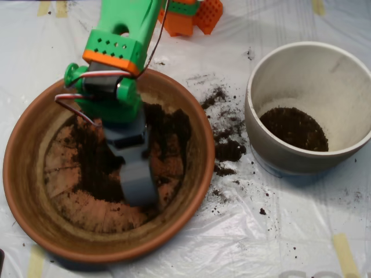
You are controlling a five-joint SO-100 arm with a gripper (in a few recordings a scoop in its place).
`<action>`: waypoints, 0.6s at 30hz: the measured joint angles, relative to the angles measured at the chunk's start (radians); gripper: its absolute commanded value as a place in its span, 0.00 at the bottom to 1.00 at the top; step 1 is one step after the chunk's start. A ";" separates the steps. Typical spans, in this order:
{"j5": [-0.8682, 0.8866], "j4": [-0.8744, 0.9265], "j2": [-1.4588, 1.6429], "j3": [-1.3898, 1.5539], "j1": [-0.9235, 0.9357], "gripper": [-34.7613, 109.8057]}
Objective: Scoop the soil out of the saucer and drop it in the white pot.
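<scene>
The terracotta saucer (26,191) fills the left half of the overhead view. Dark crumbly soil (93,165) lies across its middle and upper part, with bare orange floor showing at the bottom. My grey scoop (139,188) hangs from the green arm and reaches down into the saucer, its tip at the lower edge of the soil. The white pot (272,78) stands at the upper right, apart from the saucer, with a dark patch of soil (294,128) on its bottom.
Spilled soil crumbs (227,147) lie on the white plastic sheet between the saucer and the pot. An orange and green arm base (194,14) sits at the top edge. Yellow tape strips (346,255) hold the sheet down.
</scene>
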 measured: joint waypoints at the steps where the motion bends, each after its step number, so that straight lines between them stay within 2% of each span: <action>1: -0.009 0.021 -0.014 -0.023 0.002 0.62; 5: -0.038 0.051 -0.034 -0.057 0.000 0.56; 18: -0.109 0.104 -0.034 -0.072 0.037 0.55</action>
